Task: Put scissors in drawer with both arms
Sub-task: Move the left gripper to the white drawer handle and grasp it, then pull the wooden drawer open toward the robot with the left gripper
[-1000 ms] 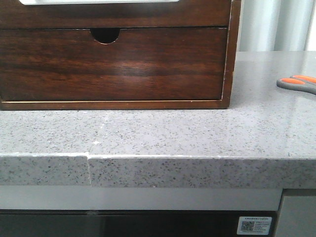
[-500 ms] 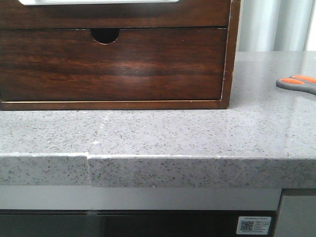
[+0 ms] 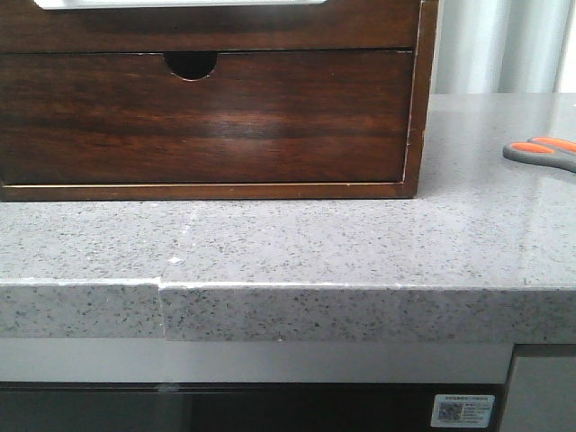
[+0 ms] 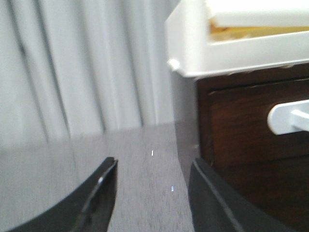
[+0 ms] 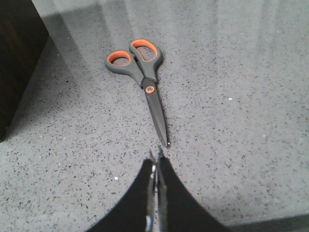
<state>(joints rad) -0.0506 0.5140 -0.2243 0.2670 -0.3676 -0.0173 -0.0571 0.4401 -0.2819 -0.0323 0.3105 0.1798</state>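
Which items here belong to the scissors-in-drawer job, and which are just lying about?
Job:
- scissors, flat on the counter, blades closed
- wooden box, drawer fronts shut
- right tool, shut, near the blade tip
- left tool, open, beside the box

Lying about:
- white tray on the box
- curtain behind

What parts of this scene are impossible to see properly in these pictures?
- Scissors: front view's right edge cuts off the blades.
- Wooden box: front view's top and left edges crop it; its inside is hidden.
- White handle: blurred, cropped in the left wrist view.
- Both arms: absent from the front view.
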